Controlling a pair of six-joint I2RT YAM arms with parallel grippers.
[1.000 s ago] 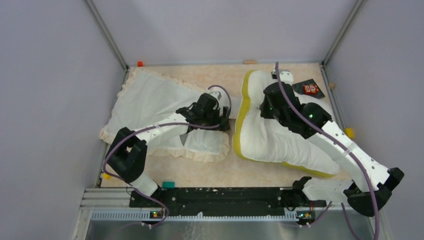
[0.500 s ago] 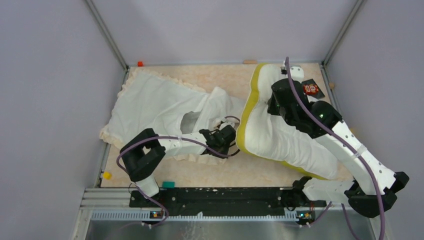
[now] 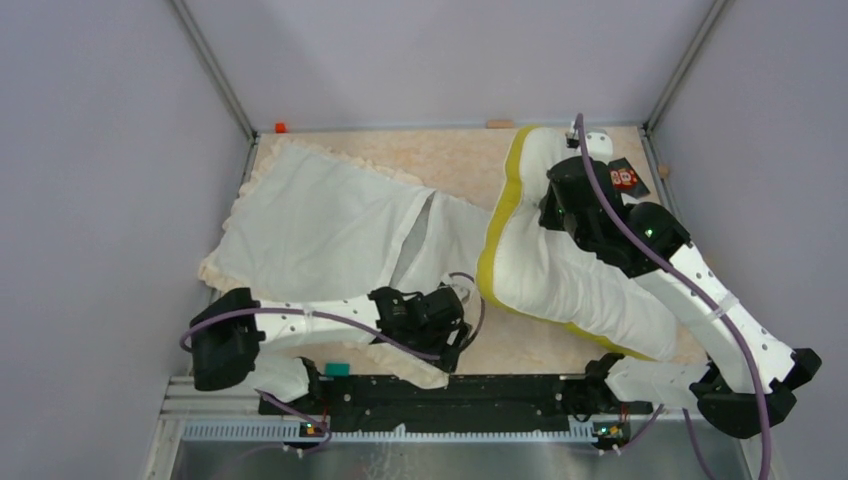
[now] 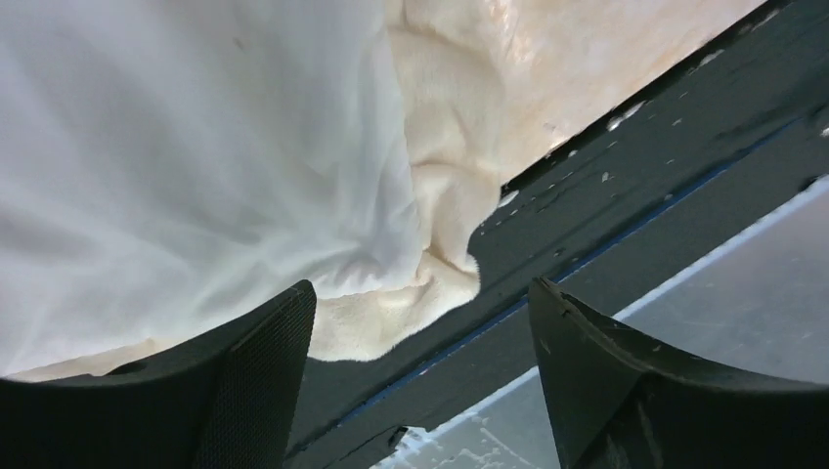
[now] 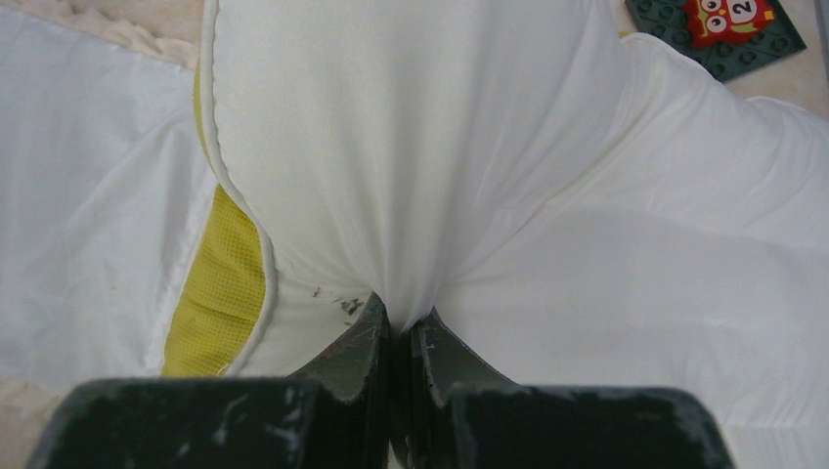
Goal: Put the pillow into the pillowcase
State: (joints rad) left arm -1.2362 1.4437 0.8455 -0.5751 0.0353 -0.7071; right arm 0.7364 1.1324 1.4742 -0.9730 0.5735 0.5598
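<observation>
Over on the right of the surface (image 3: 440, 150), the pillow (image 3: 560, 275) is lying with its yellow edge facing the pillowcase (image 3: 320, 225), the right tool (image 5: 401, 337) pinching its fabric. The left tool (image 4: 420, 290) is hovering spread by the near frill, empty; it should be taking one layer only.

Plump white pillow (image 3: 560, 270) (yellow-banded) lies by the table's (image 3: 440, 155) right edge; frilly cream pillowcase (image 3: 320, 225) spreads flat along the left edge.

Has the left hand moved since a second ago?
Yes. The left hand has come from the middle of the pillowcase toward the black base rail, and now sits open at the pillowcase's near corner.
</observation>
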